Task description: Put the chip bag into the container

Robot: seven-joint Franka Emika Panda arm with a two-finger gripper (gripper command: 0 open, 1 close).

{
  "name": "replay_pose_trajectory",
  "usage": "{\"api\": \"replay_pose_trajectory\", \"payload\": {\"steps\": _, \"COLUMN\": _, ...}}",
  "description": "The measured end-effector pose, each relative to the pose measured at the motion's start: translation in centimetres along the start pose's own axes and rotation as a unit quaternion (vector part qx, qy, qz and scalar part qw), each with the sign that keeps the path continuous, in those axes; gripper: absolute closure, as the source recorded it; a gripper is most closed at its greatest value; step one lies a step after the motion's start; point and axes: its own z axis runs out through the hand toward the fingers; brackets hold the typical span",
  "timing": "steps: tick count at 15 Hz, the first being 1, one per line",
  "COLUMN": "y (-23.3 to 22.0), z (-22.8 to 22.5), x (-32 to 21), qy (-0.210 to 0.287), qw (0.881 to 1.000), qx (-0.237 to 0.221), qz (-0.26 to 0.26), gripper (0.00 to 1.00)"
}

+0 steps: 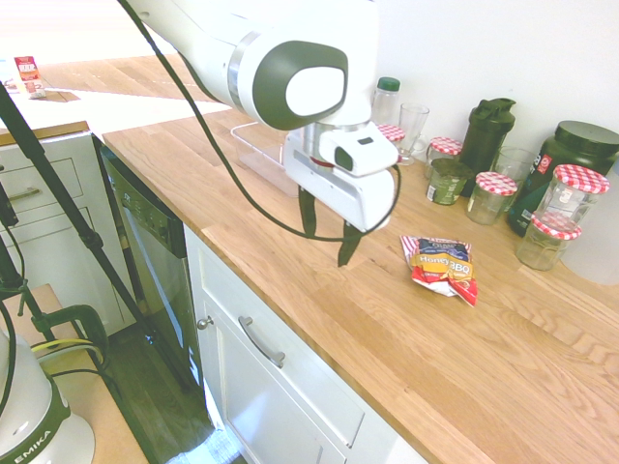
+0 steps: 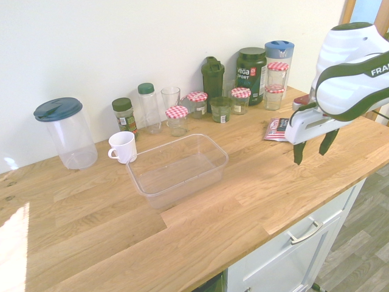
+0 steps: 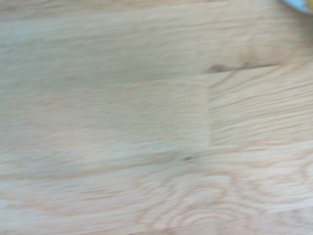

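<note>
In the first exterior view my claw (image 1: 330, 232) hangs released and empty over the bare worktop (image 1: 319, 290), pointing straight down, near the chip bag (image 1: 441, 268) but not over it — the bag lies flat on the wood in front of the checked-lid jars (image 1: 495, 195).

In the second exterior view the container (image 2: 176, 168) sits empty, well apart from the bag (image 2: 276, 129); my claw (image 2: 312, 148) hovers just beside the bag, fingers spread, touching nothing.

The wrist view shows blurred wood grain — the worktop (image 3: 146, 127) — and an edge of the chip bag in the top right corner.
</note>
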Motion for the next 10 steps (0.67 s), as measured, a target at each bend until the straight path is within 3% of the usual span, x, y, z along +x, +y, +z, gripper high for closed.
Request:
{"api": "replay_pose_trajectory", "payload": {"steps": 8, "y": -1.5, "z": 1.0, "x": 10.9, "qy": 0.024, "qw": 0.999, "qx": 0.004, "qz": 0.029, "gripper": 0.0}}
{"api": "replay_pose_trajectory", "payload": {"steps": 9, "y": -2.1, "z": 1.6, "x": 11.7, "qy": 0.024, "qw": 0.999, "qx": 0.002, "qz": 0.029, "gripper": 1.0}}
{"api": "replay_pose_trajectory", "payload": {"steps": 10, "y": -2.8, "z": 2.2, "x": 12.3, "qy": 0.024, "qw": 0.999, "qx": -0.001, "qz": 0.028, "gripper": 1.0}}
